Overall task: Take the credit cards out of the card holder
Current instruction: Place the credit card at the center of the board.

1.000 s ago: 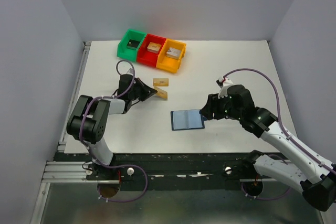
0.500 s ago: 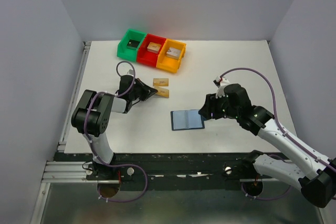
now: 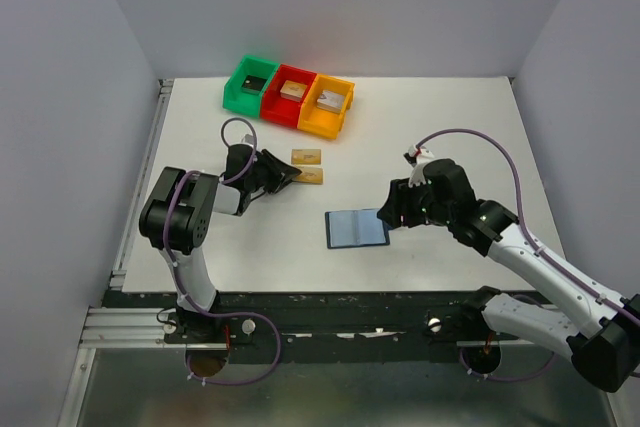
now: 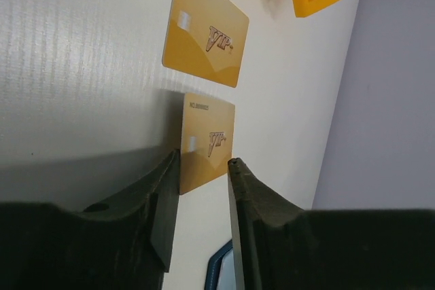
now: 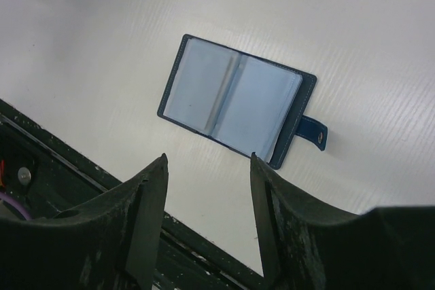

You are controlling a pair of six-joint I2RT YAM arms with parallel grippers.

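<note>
**Top view.** A matte white table [image 3: 450, 127] carries three glossy plastic bins in a row at the back: a green bin [image 3: 236, 92], a red bin [image 3: 280, 115] and an orange bin [image 3: 318, 128], each with a small block inside. Two thin, flat gold rectangles lie in front of the orange bin, close together but not touching: the far gold card [image 3: 306, 156] and the near gold card [image 3: 311, 176]. The left gripper [image 3: 291, 177] sits low, its tips at the near gold card. The card holder [image 3: 357, 228], dark blue, lies open and flat nearer the arms, well apart from both cards. The right gripper [image 3: 388, 215] hangs at the edge of the holder nearest the right arm.

**Left wrist.** Both cards are shiny, with round corners and printed lettering. The left gripper's black, rough-surfaced fingers [image 4: 160, 215] are a narrow way apart. The near gold card's end is tilted up off the table between the tips. Whether a tip touches it cannot be told.

**Right wrist.** The card holder shows greyish, smooth inner pockets, a stitched blue border and a strap tab [image 5: 314, 134] with a snap. The right gripper's fingers [image 5: 146, 215] are spread wide above the table and grip nothing.
</note>
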